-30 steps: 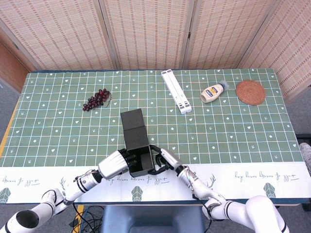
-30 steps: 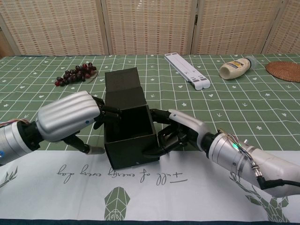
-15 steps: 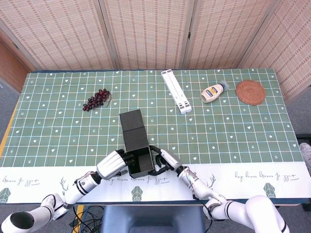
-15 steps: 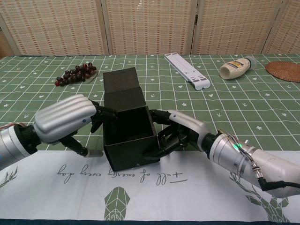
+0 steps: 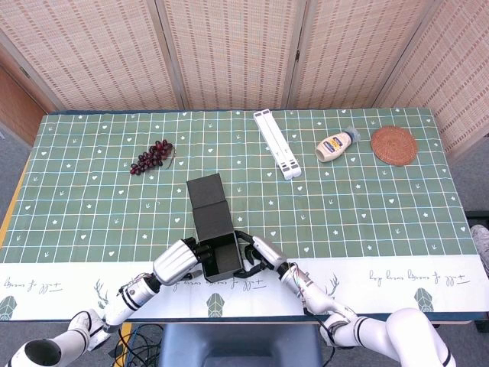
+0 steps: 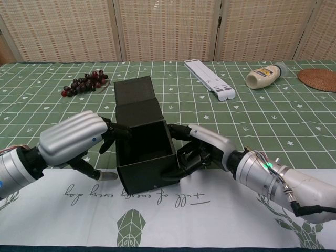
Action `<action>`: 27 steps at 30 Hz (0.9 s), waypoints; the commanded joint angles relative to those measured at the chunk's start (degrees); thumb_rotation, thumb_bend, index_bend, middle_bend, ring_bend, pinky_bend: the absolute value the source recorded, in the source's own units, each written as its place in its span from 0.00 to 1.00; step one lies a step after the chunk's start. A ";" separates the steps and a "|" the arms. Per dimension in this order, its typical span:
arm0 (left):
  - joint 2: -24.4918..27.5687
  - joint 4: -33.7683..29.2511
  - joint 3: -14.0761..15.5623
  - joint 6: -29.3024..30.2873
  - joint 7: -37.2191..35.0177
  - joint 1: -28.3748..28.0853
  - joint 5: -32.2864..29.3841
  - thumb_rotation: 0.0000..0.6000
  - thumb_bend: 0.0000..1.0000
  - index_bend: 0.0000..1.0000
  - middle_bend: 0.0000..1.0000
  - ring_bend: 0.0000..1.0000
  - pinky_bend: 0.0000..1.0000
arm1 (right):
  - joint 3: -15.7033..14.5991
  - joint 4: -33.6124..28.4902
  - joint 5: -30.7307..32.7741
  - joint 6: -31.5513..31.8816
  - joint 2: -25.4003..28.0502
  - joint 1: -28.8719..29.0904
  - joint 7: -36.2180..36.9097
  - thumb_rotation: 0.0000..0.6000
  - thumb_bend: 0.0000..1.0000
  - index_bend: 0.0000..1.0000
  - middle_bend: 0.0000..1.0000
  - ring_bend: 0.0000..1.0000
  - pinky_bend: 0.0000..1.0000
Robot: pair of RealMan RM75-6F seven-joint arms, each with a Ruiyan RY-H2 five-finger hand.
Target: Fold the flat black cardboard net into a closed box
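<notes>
The black cardboard box (image 5: 212,233) (image 6: 143,144) stands near the table's front edge, its walls up, its top open and its lid flap (image 6: 135,91) lying back toward the far side. My left hand (image 5: 179,261) (image 6: 73,137) presses its fingertips against the box's left wall. On the other side, my right hand (image 5: 258,251) (image 6: 202,149) grips the right wall and front corner with curled fingers. The box's inside looks empty.
A bunch of dark grapes (image 5: 152,157) lies at the back left. A white folded stand (image 5: 276,144), a mayonnaise bottle (image 5: 335,145) and a round woven coaster (image 5: 394,144) sit along the back right. The white tablecloth border (image 6: 173,202) runs in front.
The box and both hands have shifted slightly toward the front edge and to the left. Both hands stay on the box's sides.
</notes>
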 commanded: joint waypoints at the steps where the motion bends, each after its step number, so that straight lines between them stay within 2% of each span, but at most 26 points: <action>1: -1.49 2.03 -0.14 1.27 -0.74 0.56 0.10 1.00 0.09 0.52 0.45 0.63 0.53 | -0.07 0.07 -0.04 0.09 0.01 -0.04 -0.10 1.00 0.30 0.29 0.39 0.76 1.00; 10: -4.46 7.23 0.44 2.29 -2.50 1.11 0.50 1.00 0.09 0.54 0.47 0.63 0.53 | -0.27 -0.10 -0.05 0.33 0.08 -0.24 0.17 1.00 0.30 0.29 0.39 0.76 1.00; 27: -5.97 9.47 1.31 2.07 -2.40 0.51 0.95 1.00 0.09 0.56 0.50 0.63 0.53 | -0.52 0.04 -0.20 0.48 -0.10 -0.29 0.53 1.00 0.30 0.29 0.40 0.76 1.00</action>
